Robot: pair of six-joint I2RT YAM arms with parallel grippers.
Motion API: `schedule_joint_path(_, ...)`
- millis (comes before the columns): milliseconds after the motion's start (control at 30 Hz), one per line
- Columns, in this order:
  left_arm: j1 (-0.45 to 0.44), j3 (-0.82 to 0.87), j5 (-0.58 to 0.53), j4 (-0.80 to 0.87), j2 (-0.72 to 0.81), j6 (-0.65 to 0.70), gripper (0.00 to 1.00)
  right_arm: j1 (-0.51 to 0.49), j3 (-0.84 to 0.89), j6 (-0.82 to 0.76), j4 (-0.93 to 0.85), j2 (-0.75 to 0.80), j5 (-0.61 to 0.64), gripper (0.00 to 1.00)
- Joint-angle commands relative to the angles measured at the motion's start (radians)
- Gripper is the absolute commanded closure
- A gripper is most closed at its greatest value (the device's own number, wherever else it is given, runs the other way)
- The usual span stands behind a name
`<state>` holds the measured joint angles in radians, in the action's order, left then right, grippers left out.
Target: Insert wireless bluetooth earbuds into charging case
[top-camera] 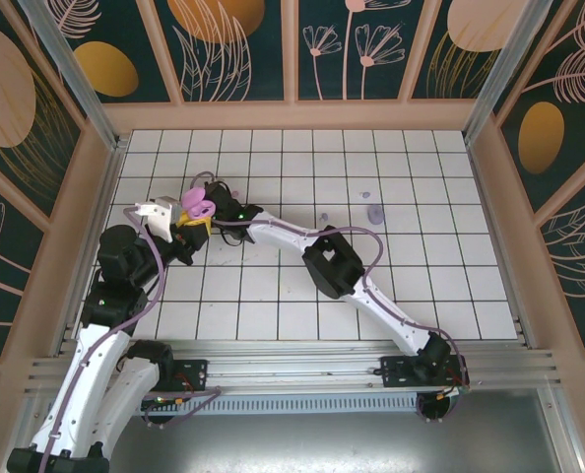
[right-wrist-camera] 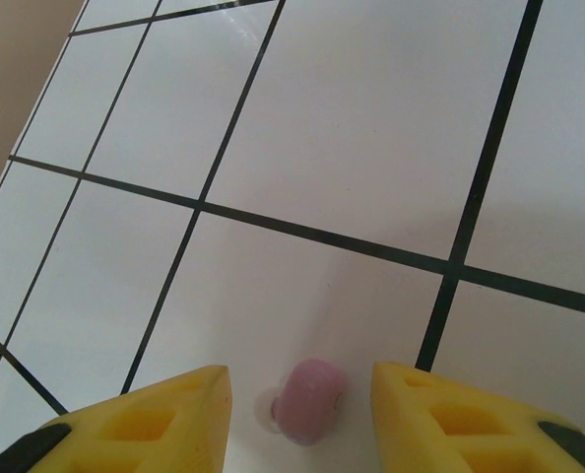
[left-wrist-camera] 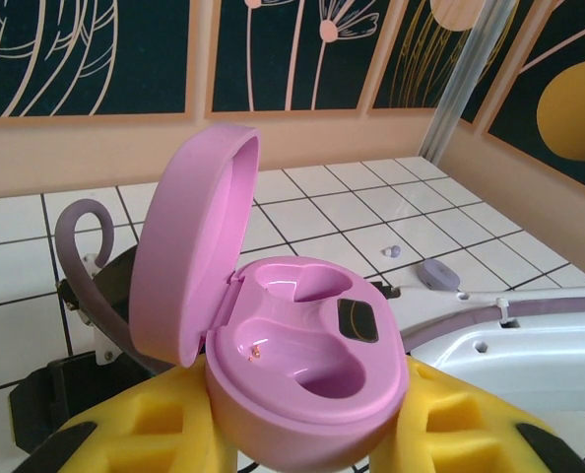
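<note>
The pink charging case [left-wrist-camera: 307,345] stands with its lid [left-wrist-camera: 189,256] swung up, and both wells are bare. My left gripper [left-wrist-camera: 307,424] is shut on its base, a yellow finger on each side; from above the case [top-camera: 196,205] shows at the left of the tiled floor. One pinkish-lilac earbud [right-wrist-camera: 310,402] with a clear tip lies on a white tile. My right gripper [right-wrist-camera: 300,379] stands open around it, with a gap on either side. From above the right gripper [top-camera: 224,202] sits close beside the case. Another tiny lilac earbud [left-wrist-camera: 394,252] lies farther off on the tiles.
A larger lilac oval piece [top-camera: 376,212] lies right of centre, also seen as the oval piece [left-wrist-camera: 438,274] beyond the right arm's white link [left-wrist-camera: 509,345]. A small lilac speck [top-camera: 324,217] lies near it. Wooden walls [top-camera: 292,116] ring the tiled floor.
</note>
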<state>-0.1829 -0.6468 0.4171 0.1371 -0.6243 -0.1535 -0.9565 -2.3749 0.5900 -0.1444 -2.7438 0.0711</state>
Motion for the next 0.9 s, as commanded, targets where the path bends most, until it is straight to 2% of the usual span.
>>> schedule_joint_path(0, 0.005, 0.001, 0.000, 0.004, 0.015, 0.007, 0.91, -0.013, -0.040, -0.052, 0.043, -0.040, 0.041, 0.58)
schedule_joint_path(267, 0.005, -0.004, -0.004, 0.024, 0.022, 0.019, 0.91, -0.036, -0.043, -0.126, 0.019, -0.054, 0.053, 0.59)
schedule_joint_path(533, 0.005, 0.001, 0.002, 0.022, 0.026, 0.012, 0.91, -0.039, -0.052, -0.124, -0.108, -0.033, 0.048, 0.73)
schedule_joint_path(867, 0.005, -0.001, 0.006, 0.016, 0.024, 0.008, 0.91, -0.003, 0.078, -0.074, -0.124, 0.099, 0.007, 0.78)
